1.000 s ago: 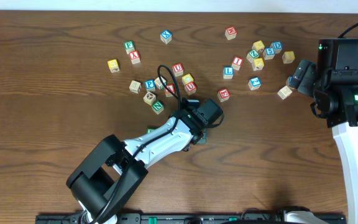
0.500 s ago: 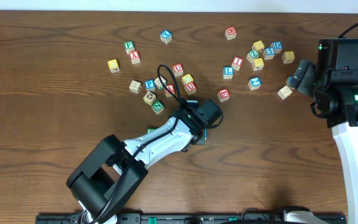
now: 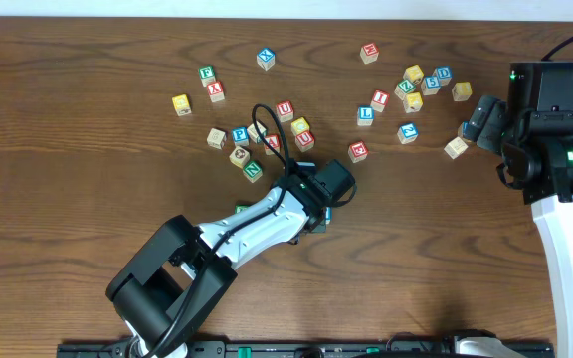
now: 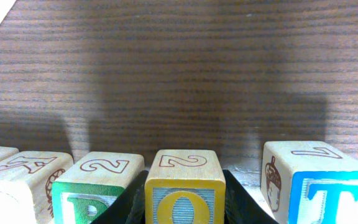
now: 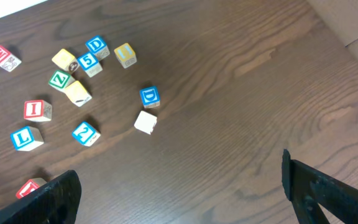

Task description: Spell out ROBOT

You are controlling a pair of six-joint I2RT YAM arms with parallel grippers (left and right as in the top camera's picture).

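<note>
In the left wrist view, my left gripper (image 4: 185, 194) is shut on a yellow O cube (image 4: 184, 186), its black fingers (image 4: 134, 196) pressed against both sides. The cube sits in a row on the table. A green B cube (image 4: 95, 186) touches the left finger, and a blue T cube (image 4: 319, 183) stands a small gap to the right. Two more wooden cubes (image 4: 23, 177) continue the row leftwards, their letters cut off. From overhead the left gripper (image 3: 321, 207) covers this row. My right gripper (image 5: 185, 193) hangs open over bare wood at the right (image 3: 477, 119).
Loose cubes lie scattered behind the row, including a red U (image 3: 285, 109) and a blue L (image 3: 365, 114). Another cluster (image 3: 416, 85) lies near the right arm. The right wrist view shows a blue D (image 5: 149, 96) and a plain cube (image 5: 145, 122).
</note>
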